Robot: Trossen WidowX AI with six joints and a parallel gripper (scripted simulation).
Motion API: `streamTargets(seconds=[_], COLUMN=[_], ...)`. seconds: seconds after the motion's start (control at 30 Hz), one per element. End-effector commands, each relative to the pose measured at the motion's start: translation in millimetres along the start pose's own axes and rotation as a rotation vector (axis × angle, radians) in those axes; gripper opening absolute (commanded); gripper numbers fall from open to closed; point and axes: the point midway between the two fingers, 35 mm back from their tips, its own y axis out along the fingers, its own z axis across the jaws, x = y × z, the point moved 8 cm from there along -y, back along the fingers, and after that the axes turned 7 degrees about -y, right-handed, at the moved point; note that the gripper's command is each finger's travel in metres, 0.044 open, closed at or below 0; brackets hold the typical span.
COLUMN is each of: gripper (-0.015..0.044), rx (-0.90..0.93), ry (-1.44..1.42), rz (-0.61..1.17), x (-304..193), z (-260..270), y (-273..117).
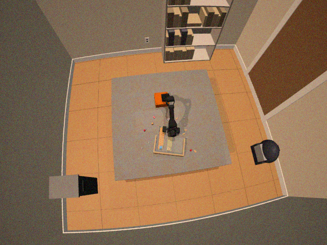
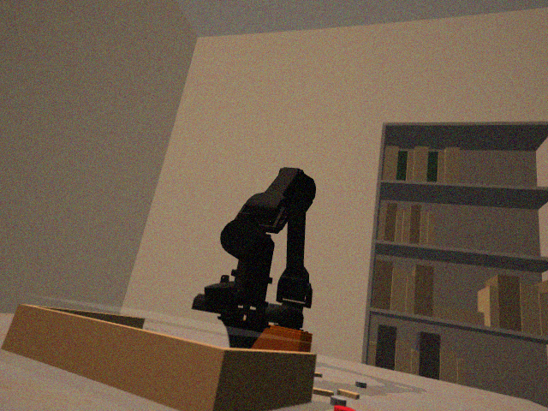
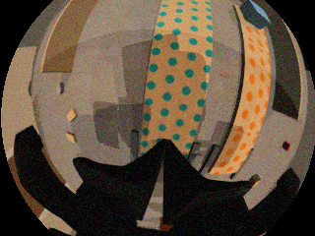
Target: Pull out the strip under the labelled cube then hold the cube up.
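My gripper [image 3: 165, 142] [image 2: 240, 339] is shut and empty. In the wrist view its fingertips point down over the near end of a teal-dotted strip [image 3: 169, 98] [image 1: 169, 143]. Whether they touch it I cannot tell. A pale cube [image 1: 168, 148] with a small mark rests on the far end of that strip; it is outside the wrist view. A blue cube [image 1: 160, 147] [image 3: 255, 15] rests on the far end of the orange-dotted strip [image 1: 161, 137] [image 3: 253, 93]. No label is readable on it. In the top view the arm hides the fingertips.
A low wooden frame [image 1: 168, 154] [image 2: 110, 349] stands around the strips' far ends, its side towards the arm's base open, with a clear cover above. Both strips' near ends face the arm. Small loose pieces, including a red one [image 1: 144, 130] [image 3: 285, 146], lie around the frame.
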Motion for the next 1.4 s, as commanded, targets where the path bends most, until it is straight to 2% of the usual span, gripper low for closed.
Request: streamTargets(seconds=[0.0,1.37], gripper=[0.0000,0.0000], rx=[-0.003,-0.002], ry=[0.003,0.003], rz=[0.002,0.006], x=[1.0,-50.1], z=[0.0,8.0], y=[4.4,6.8])
